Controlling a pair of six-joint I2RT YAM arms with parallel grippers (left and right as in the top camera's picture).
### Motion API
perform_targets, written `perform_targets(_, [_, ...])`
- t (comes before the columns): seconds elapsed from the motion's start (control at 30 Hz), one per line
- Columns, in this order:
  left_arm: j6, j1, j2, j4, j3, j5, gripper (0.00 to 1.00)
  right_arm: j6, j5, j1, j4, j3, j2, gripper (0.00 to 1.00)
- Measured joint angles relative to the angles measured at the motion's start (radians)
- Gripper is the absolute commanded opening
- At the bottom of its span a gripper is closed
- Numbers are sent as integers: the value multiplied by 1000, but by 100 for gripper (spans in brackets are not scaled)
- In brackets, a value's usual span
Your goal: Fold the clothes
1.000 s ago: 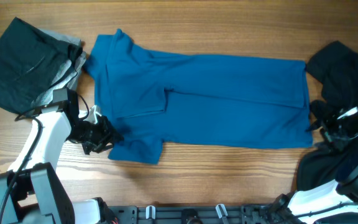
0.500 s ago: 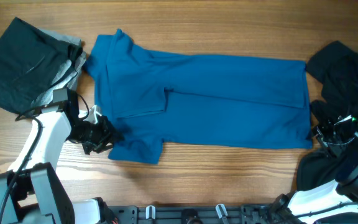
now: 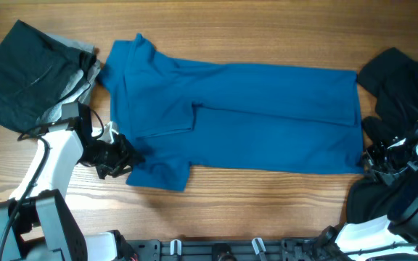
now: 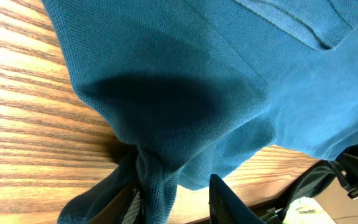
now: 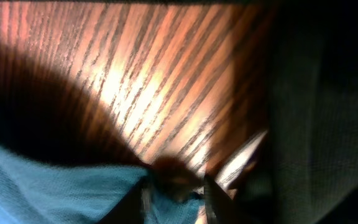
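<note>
Nearest to us, close to the near-left corner of the bench (image 3: 267,36), the left gripper (image 3: 125,161) sat at the sleeve hem of the polo shirt (image 3: 252,116). In the left wrist view its fingers (image 4: 225,198) were part open around a bunched ridge of the blue knit, which rose tent-like from the wood and threw a dark shadow under itself. By the right edge, at about the same depth, the right gripper (image 3: 372,156) met the near corner of the shirt's bottom hem. The right wrist view was dim and blurred: we made out blue cloth low between its fingers (image 5: 145,198), but we could not tell whether they were closed on it or apart. Just nearer than that gripper, at the near-right corner, lay a dark heap (image 3: 372,199) of soft cloth. The polo shirt itself was mid-blue and matte, spread lengthwise across the middle of the bench, collar end toward the left edge and hem toward the right. It was fairly flat, one short sleeve jutting toward the near edge, and long creases ran along its length. Farther off, a black garment (image 3: 398,80) was crumpled against the right edge, touching the hem's far corner. At the far-left corner a second black garment (image 3: 17,72) lay folded over a grey garment (image 3: 78,72), just beside the collar.
</note>
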Motion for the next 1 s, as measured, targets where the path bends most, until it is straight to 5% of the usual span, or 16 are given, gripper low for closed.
perform_targets(0.13, [1, 0, 0, 0, 0, 0, 27, -6, -19, 1, -61, 2, -1, 4])
perform_targets(0.37, [51, 0, 0, -55, 0, 0, 49, -14, -24, 1, -148, 88, -193, 4])
perform_targets(0.57, [71, -3, 0, -61, 0, -2, 54, -14, -27, 1, -138, 90, -262, 4])
perform_targets(0.6, [71, -12, 0, -51, -4, -13, 50, -14, -27, 1, -137, 90, -263, 4])
perform_targets(0.67, [70, -25, 0, -6, -26, -31, 5, -14, -32, 1, -123, 90, -263, 4])
perform_targets(0.87, [66, -33, 0, -42, -60, 51, 4, -33, -69, 1, -138, 94, -263, 4])
perform_targets(1.0, [71, -34, -14, -183, 102, 146, 4, -83, -72, 1, -293, 203, -267, 4])
